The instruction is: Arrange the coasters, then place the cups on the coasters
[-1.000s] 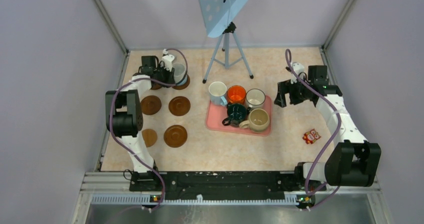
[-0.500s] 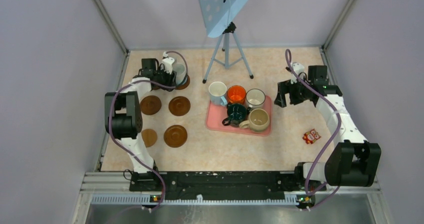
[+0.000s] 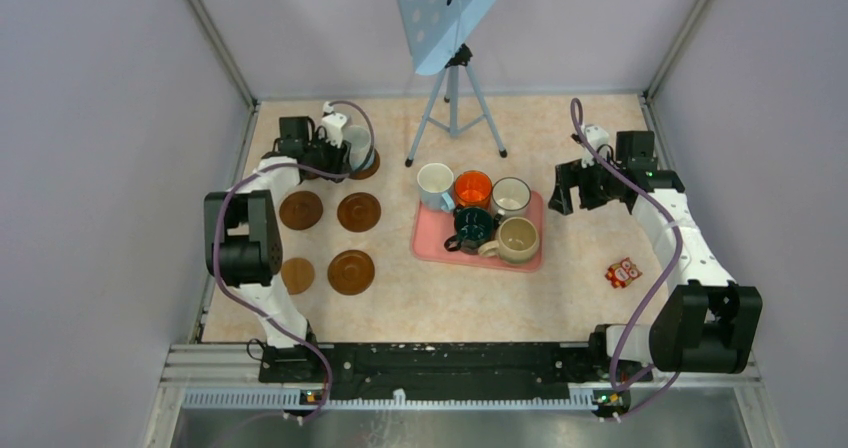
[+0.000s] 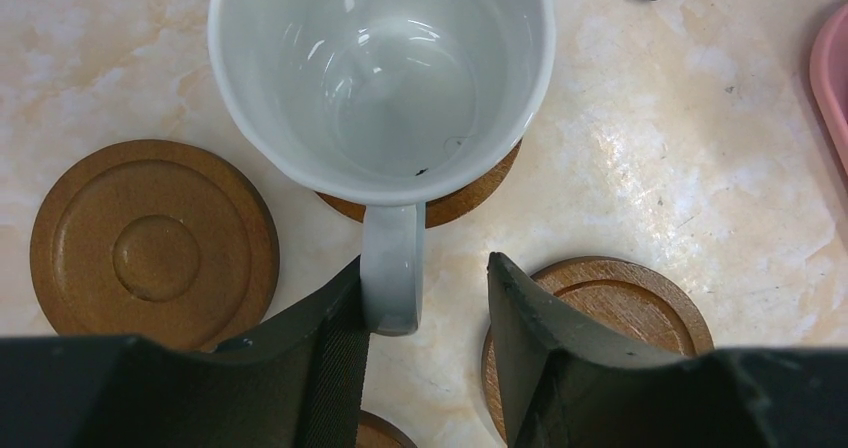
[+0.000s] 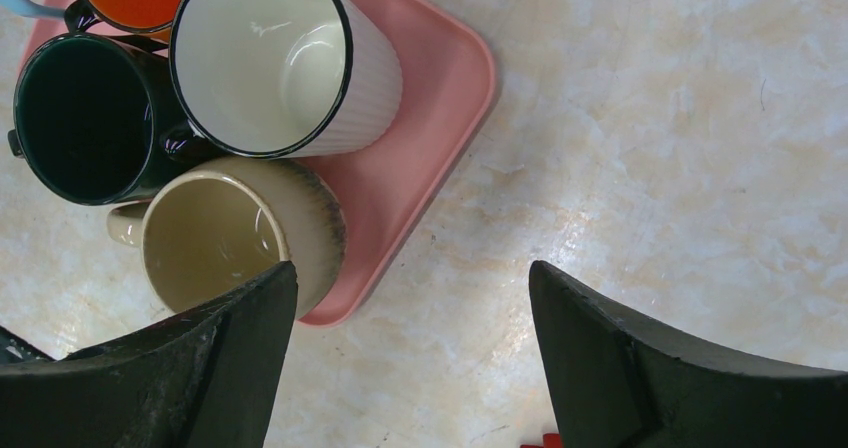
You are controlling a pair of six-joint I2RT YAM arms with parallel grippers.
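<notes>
Left claw (image 3: pixel 333 148), in the view from above, is at the upper left of the frame, just beside a white mug (image 3: pixel 360 148) that stands on the far coaster (image 3: pixel 368 166). Four more coasters (image 3: pixel 358 211) lie bare below it. Right claw (image 3: pixel 562 194) hangs near the right edge of the pink tray (image 3: pixel 427 245), where five mugs wait.

From the left wrist, the left claw (image 4: pixel 425 288) is spread around the mug's handle (image 4: pixel 392 258). One finger (image 4: pixel 335 328) touches the handle; the other (image 4: pixel 520 313) stands apart from it, so nothing is pinched. The white mug (image 4: pixel 380 68) sits on its coaster (image 4: pixel 470 196) a little off centre.

From the right wrist, the right claw (image 5: pixel 410 273) is spread wide and holds nothing. One finger is just beside the beige mug (image 5: pixel 225 243) at the lower left.

I judge the mugs to be glazed ceramic: stiff, rather heavy, slippery and easy to chip. The handle is a sure place to hold, but the mug can swing there. A pinch over the rim wall seems steadier for the crowded tray, and the setting down must be gentle.
</notes>
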